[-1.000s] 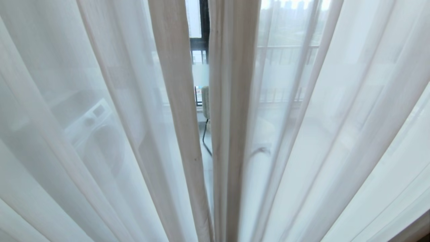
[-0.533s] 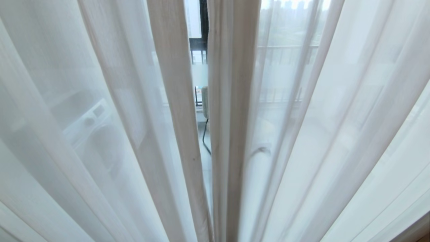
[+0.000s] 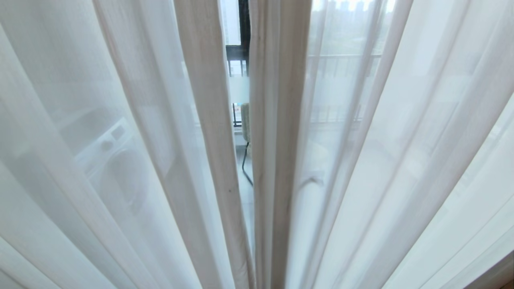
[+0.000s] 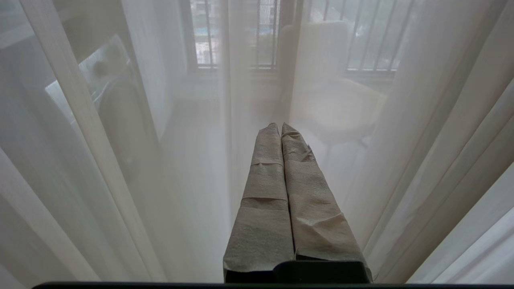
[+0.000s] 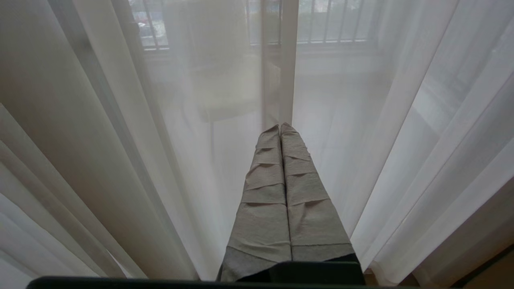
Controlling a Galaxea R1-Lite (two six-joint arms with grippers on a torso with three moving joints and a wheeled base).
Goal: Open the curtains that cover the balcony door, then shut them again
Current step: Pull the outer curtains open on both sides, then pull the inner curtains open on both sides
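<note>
Here the sheer white voile curtains (image 3: pixel 120 120) fill nearly the whole head view, hanging in long soft pleats on both sides. Their two hemmed inner edges almost meet in the middle, leaving a narrow vertical gap that tapers shut towards the floor. Through that gap shows a strip of the clear glass balcony door (image 3: pixel 239 90) with its frosted horizontal band; black window framing stands further back. A pale upholstered chair with thin black legs (image 3: pixel 245 120) stands on the balcony, partly seen through the gap. Behind the left-hand panel a white front-loading washing machine (image 3: pixel 112 160) shows dimly through the fabric, and black railing bars (image 3: pixel 341 66) show behind the right-hand panel.

Neither arm appears in the head view. In the left wrist view, the left pincer (image 4: pixel 280 127), its fingers wrapped in grey-beige tape, has both fingers pressed together with nothing between them, the tips pointing at the voile. In the right wrist view, the right pincer (image 5: pixel 280 127), wrapped alike, is likewise closed and empty, its tips aimed at a hemmed fold of curtain. Whether either tip touches the fabric cannot be told.
</note>
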